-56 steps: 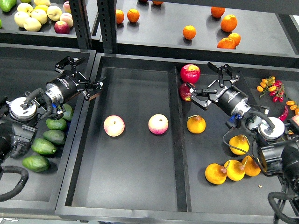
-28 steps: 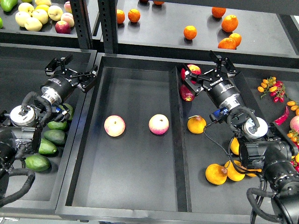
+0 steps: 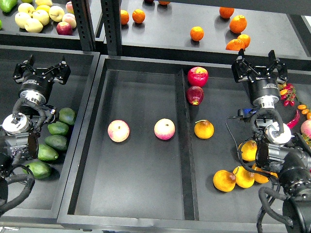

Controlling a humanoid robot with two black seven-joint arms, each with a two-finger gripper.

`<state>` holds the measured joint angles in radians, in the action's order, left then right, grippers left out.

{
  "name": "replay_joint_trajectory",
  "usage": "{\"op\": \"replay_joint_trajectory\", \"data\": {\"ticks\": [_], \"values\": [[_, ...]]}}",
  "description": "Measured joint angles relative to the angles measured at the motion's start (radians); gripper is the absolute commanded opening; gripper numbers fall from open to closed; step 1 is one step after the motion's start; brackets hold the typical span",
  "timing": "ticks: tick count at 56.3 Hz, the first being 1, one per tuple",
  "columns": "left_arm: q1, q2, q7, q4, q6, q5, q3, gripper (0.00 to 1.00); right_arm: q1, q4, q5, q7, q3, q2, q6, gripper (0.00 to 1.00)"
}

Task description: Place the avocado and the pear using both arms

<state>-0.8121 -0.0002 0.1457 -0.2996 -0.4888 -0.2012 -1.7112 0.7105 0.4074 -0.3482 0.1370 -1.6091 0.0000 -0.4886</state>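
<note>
A: Where is the avocado (image 3: 66, 115) seen?
B: At nine o'clock, among others, below the wide-spread, empty left claw (image 3: 42, 71).
A: And the pear (image 3: 204, 129)?
B: Right of the tray divider, at eight o'clock from the wide-spread, empty right claw (image 3: 259, 66).

A wide, shallow black metal tray (image 3: 141, 204) with raised rims fills the middle of the view, split by a narrow upright black divider strip (image 3: 184, 145) into a narrower left bay and a wider right bay. Behind it a dark grey shelf surface (image 3: 170, 36) runs across the top, interrupted by two black perforated metal uprights (image 3: 85, 24). Even overhead light leaves soft glare on the matte surfaces.
</note>
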Motion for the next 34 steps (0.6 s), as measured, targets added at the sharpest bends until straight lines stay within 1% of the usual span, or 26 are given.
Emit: {"op": "replay_joint_trajectory", "data": {"ticks": [8,9,28,34], "values": [[0.019,0.000,-0.003,-0.046,0.000,0.000,-0.008,0.99,0.009,-0.002,0.002,-0.001,0.003,0.000,0.000,0.99],[0.032,0.000,-0.003,-0.072,0.000,0.000,-0.008,0.99,0.013,-0.002,0.004,-0.001,0.001,0.000,0.000,0.99],[0.170,0.000,0.003,-0.249,0.000,0.000,0.005,0.99,0.012,0.005,0.020,0.001,-0.006,0.000,0.000,0.99],[0.207,0.000,0.007,-0.316,0.000,0.000,0.007,0.99,0.000,0.008,0.061,0.001,-0.006,0.000,0.000,0.99]]}}
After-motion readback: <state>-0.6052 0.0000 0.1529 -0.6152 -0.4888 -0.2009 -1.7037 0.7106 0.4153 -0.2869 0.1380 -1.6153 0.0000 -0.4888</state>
